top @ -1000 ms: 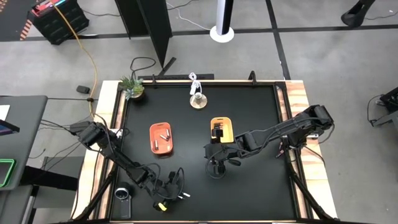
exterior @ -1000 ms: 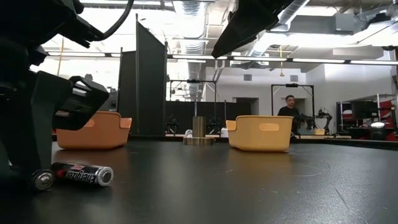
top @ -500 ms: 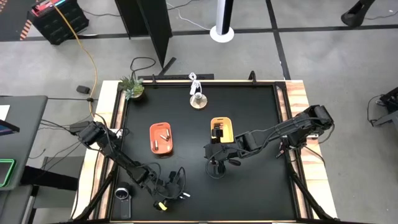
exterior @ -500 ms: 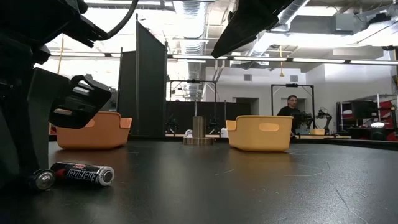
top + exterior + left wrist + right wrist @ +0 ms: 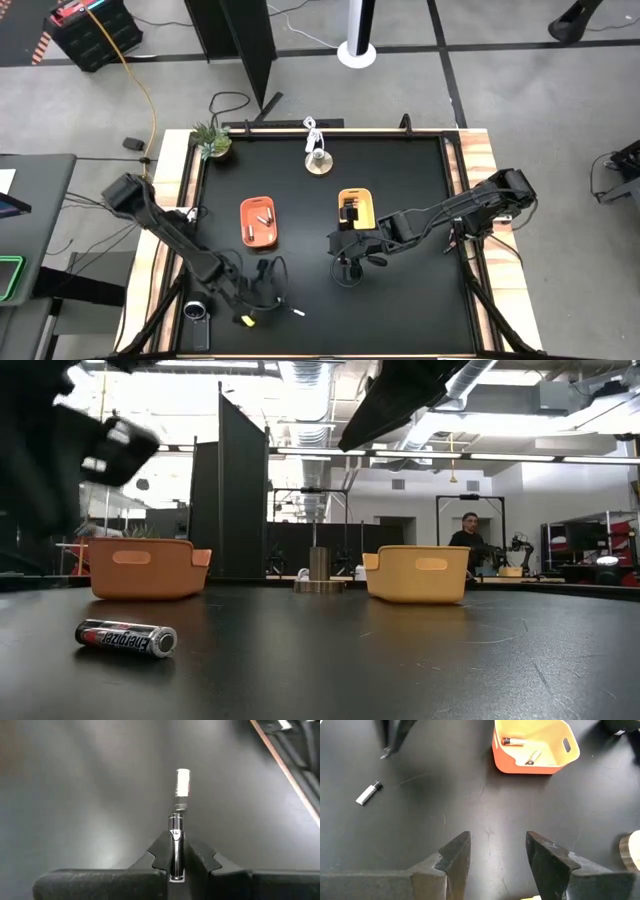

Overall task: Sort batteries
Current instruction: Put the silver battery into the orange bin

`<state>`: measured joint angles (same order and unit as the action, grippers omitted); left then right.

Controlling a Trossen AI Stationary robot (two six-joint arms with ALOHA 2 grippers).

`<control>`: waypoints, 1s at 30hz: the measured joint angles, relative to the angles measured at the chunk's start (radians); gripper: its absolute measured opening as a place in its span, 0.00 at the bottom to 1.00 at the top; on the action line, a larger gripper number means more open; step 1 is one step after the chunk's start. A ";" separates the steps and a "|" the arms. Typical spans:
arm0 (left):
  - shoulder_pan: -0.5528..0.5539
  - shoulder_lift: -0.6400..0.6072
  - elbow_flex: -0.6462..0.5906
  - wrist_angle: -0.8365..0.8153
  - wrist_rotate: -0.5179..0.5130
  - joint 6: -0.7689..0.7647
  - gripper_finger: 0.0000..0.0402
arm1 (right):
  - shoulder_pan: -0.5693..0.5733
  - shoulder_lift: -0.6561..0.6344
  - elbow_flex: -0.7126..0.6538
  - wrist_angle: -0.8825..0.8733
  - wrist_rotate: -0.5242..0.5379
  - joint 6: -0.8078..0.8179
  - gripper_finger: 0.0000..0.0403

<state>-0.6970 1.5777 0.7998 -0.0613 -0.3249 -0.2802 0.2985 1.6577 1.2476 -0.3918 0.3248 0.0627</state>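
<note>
My left gripper [image 5: 175, 862] is shut on a thin silver battery [image 5: 174, 837] and is lifted above the table near its front edge [image 5: 262, 296]. A second battery [image 5: 125, 637], black and silver, lies on its side on the table just below it; it also shows in the left wrist view [image 5: 182, 782] and the right wrist view [image 5: 367, 793]. My right gripper [image 5: 492, 855] is open and empty, low over the table's middle [image 5: 348, 268]. The orange tray [image 5: 260, 222] holds light batteries. The yellow tray [image 5: 356, 208] holds dark ones. My left gripper pinches the silver battery between its two fingers [image 5: 159, 856]. The battery lies along the fingers, and its free end [image 5: 174, 822] sticks out past their tips. The fingers point down from above. The battery is lifted clear of the table.
A small metal cylinder [image 5: 318, 160] stands at the table's far middle and a potted plant [image 5: 212, 140] at the far left corner. A round dark device [image 5: 197, 312] lies on the tabletop at the front left. A person [image 5: 466, 540] stands far behind the table.
My left gripper has risen from the table with the silver battery, which now hangs clear of the surface. The black-and-silver battery has stayed where it lay. My right arm has kept still.
</note>
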 joint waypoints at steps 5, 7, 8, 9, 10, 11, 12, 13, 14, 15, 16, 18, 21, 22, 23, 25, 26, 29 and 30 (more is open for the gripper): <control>0.034 -0.158 0.001 -0.192 -0.199 -0.001 0.06 | 0.000 0.000 0.000 0.017 0.000 -0.008 0.51; 0.065 -0.216 0.002 -0.284 -0.278 -0.034 0.06 | 0.000 0.000 0.000 0.020 0.000 -0.012 0.51; 0.086 -0.242 0.002 -0.329 -0.311 -0.053 0.06 | 0.000 0.000 0.000 0.021 0.000 -0.011 0.51; 0.108 -0.265 0.002 -0.374 -0.335 -0.076 0.06 | 0.000 0.000 0.000 0.021 0.000 -0.011 0.51; 0.134 -0.284 0.002 -0.418 -0.347 -0.099 0.06 | 0.000 0.000 0.000 0.021 0.000 -0.011 0.51; 0.164 -0.298 0.002 -0.463 -0.352 -0.120 0.06 | 0.000 0.000 0.000 0.021 0.000 -0.011 0.51; 0.193 -0.308 0.002 -0.503 -0.353 -0.142 0.06 | 0.000 0.000 0.000 0.021 0.000 -0.011 0.51; 0.219 -0.315 0.001 -0.540 -0.353 -0.162 0.06 | 0.000 0.000 0.000 0.023 0.000 -0.011 0.51; 0.245 -0.320 -0.004 -0.567 -0.351 -0.183 0.06 | 0.000 0.000 0.000 0.025 0.000 -0.011 0.51; 0.271 -0.324 -0.013 -0.587 -0.347 -0.194 0.06 | 0.000 0.000 0.000 0.031 0.000 -0.011 0.51; 0.295 -0.327 -0.027 -0.592 -0.341 -0.199 0.06 | 0.001 0.000 0.000 0.038 0.000 -0.011 0.51; 0.333 -0.330 -0.055 -0.583 -0.331 -0.205 0.07 | 0.003 0.004 0.000 0.057 0.000 -0.011 0.51; 0.373 -0.330 -0.085 -0.578 -0.329 -0.214 0.14 | 0.003 0.036 0.000 0.107 -0.005 -0.014 0.53; 0.381 -0.330 -0.091 -0.578 -0.329 -0.214 0.17 | 0.003 0.054 0.000 0.124 -0.013 -0.014 0.54; 0.387 -0.330 -0.098 -0.576 -0.329 -0.215 0.20 | 0.003 0.072 0.000 0.149 -0.021 -0.014 0.55; 0.394 -0.330 -0.103 -0.579 -0.329 -0.220 0.24 | 0.003 0.110 0.000 0.168 -0.030 -0.014 0.58; 0.395 -0.330 -0.103 -0.578 -0.331 -0.223 0.26 | 0.003 0.131 0.004 0.173 -0.030 -0.014 0.60; 0.388 -0.331 -0.103 -0.567 -0.334 -0.204 0.32 | 0.003 0.185 0.037 0.171 -0.030 -0.023 0.62; 0.379 -0.336 -0.103 -0.564 -0.334 -0.191 0.34 | 0.003 0.199 0.054 0.173 -0.030 -0.030 0.62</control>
<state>-0.3176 1.2416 0.6964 -0.6255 -0.6586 -0.4711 0.3012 1.8570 1.3020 -0.2183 0.2951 0.0325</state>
